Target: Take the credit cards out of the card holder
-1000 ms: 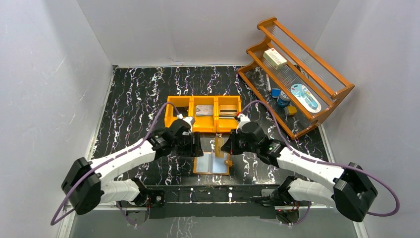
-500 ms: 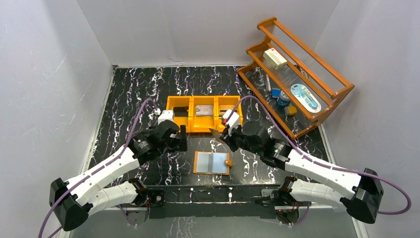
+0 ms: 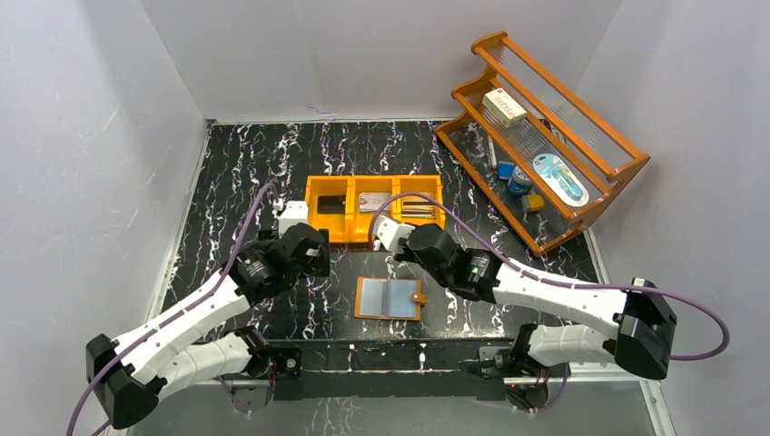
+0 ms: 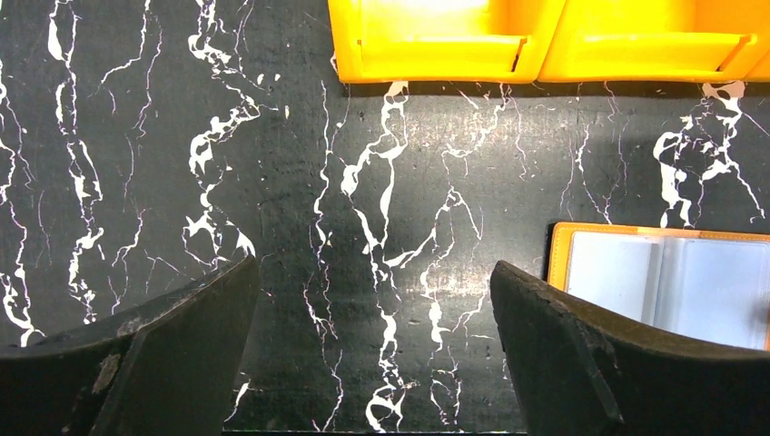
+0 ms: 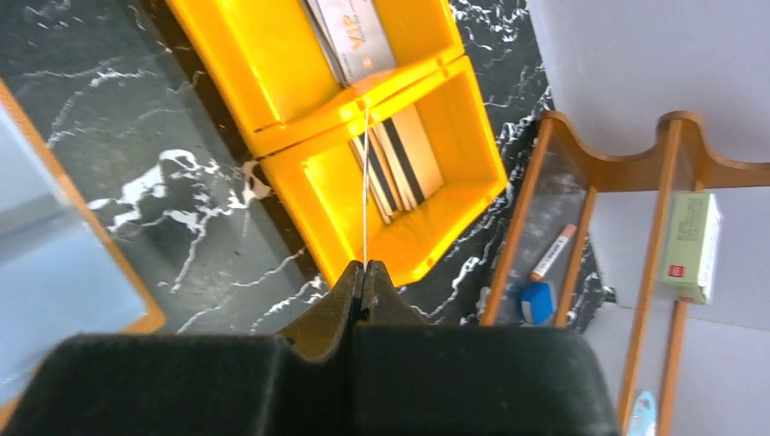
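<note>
The tan card holder (image 3: 390, 298) lies open and flat on the marble table, its clear sleeves up; it also shows in the left wrist view (image 4: 663, 282). My right gripper (image 3: 404, 238) (image 5: 365, 265) hangs above the table just in front of the orange bin (image 3: 374, 236). It is shut on a thin credit card (image 5: 366, 182), seen edge-on and pointing over the bin's right compartment. My left gripper (image 3: 320, 259) (image 4: 374, 272) stands open and empty over bare table, left of the card holder. Other credit cards lie in the bin: striped ones (image 5: 399, 163) and a silver one (image 5: 359, 36).
A wooden two-shelf rack (image 3: 626, 168) stands at the back right with a white box (image 3: 504, 107), a marker and small items on it. White walls close in the table on three sides.
Both grippers have left the card holder. The left one opened and drew back to the left. The right one lifted a card and carried it forward toward the bin.
</note>
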`<control>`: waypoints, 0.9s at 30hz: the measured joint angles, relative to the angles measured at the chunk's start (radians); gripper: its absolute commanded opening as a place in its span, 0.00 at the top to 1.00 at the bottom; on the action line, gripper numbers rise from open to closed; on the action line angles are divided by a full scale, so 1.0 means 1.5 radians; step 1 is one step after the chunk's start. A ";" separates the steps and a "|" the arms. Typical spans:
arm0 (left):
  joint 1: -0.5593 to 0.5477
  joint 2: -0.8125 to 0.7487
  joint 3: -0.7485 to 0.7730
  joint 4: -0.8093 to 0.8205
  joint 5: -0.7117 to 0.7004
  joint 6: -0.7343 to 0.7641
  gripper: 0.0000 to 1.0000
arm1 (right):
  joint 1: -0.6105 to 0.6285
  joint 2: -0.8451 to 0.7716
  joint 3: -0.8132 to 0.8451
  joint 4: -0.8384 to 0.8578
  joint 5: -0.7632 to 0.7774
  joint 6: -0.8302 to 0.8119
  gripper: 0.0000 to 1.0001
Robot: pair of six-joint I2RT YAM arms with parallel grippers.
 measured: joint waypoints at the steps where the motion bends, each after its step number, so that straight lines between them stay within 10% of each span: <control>1: 0.000 -0.005 -0.004 0.002 -0.002 0.000 0.02 | -0.003 0.002 0.000 0.002 0.011 -0.015 1.00; 15: 0.021 -0.045 -0.038 0.054 0.008 0.032 0.02 | -0.223 0.087 0.127 -0.031 -0.230 -0.051 1.00; 27: 0.256 -0.032 -0.051 0.114 0.141 0.076 0.02 | -0.289 0.202 0.181 -0.057 -0.289 -0.083 1.00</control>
